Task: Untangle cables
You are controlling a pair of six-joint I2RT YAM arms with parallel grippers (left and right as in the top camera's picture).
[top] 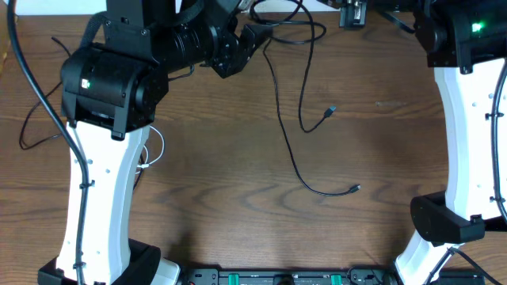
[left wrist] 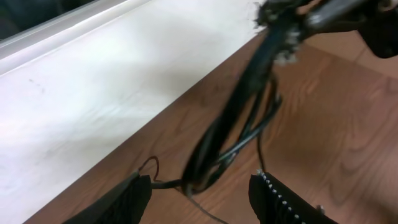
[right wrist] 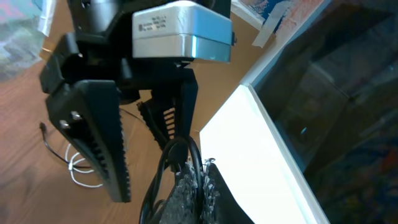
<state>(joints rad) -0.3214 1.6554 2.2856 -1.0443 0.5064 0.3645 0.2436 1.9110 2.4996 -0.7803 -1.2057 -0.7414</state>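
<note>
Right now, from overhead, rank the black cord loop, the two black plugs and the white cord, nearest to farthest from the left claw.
1. Black cord loop, beside the left claw.
2. Upper plug, centre.
3. White cord, left side.
4. Lower plug, front.

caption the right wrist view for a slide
Right tool shut on black cable loops, left tool open opposite, white cable on the table behind.

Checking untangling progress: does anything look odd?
Yes. The black cable is bunched in loops at the table's far edge, pinched in the right hand; the white cable lies partly hidden by the left arm.
</note>
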